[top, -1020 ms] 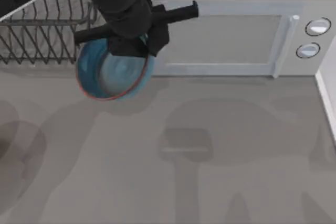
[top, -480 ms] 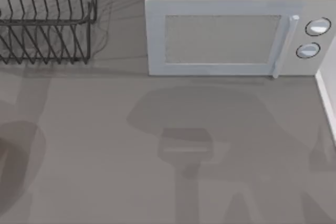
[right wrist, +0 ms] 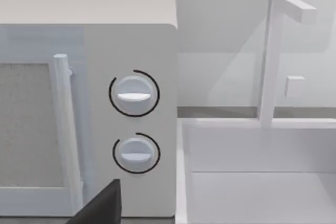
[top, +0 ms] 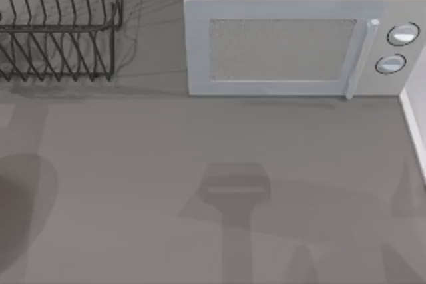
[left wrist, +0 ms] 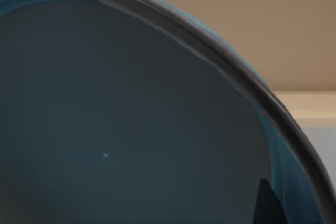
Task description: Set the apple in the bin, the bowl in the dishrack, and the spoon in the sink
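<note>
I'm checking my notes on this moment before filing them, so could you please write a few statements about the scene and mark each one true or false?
1. The dishrack stands at the table's far left, left of the microwave. True.
2. The bowl sits inside the dishrack in the top view. False: the rack's bars there hold nothing; the bowl's teal inside is seen close up in the left wrist view.
3. The microwave door is shut. True.
4. The microwave has three dials. False: it has two dials, one above the other.
5. A white sink with a faucet lies beside the microwave, on the side where its dials are. True.
</note>
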